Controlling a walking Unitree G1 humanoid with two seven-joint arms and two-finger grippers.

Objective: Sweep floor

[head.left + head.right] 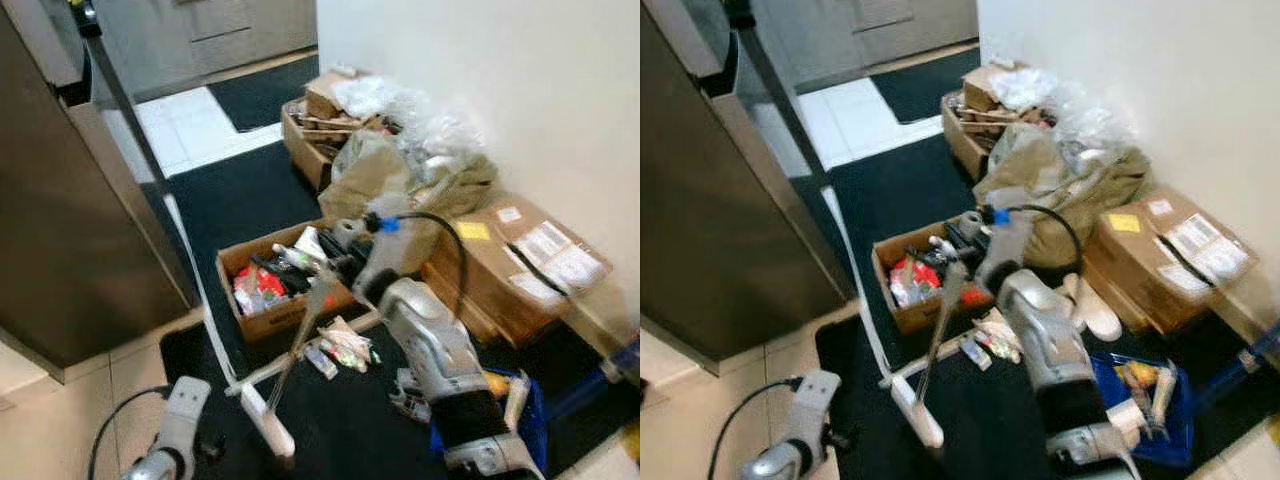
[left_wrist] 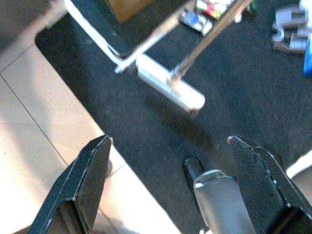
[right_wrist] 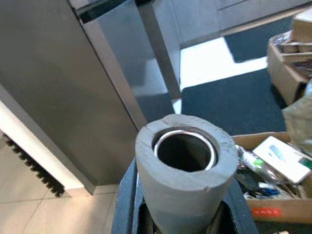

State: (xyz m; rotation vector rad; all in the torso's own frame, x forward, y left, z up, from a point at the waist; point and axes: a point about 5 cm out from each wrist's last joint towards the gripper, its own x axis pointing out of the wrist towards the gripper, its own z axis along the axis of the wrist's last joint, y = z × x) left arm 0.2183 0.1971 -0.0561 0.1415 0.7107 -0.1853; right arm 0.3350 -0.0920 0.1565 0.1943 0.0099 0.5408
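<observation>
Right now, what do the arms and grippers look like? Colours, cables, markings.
Right arm: silver shell, black band near the bottom edge, a black cable looping over it, a blue tag near the wrist. Left arm: light grey-silver, with a black cable curving out from it. Left gripper: two long black fingers, flat and tapering. Right gripper: dark sides visible around a grey tube.

box behind broom head | bags right | fridge left

home kitchen | steel fridge | cabinets | boxes
</observation>
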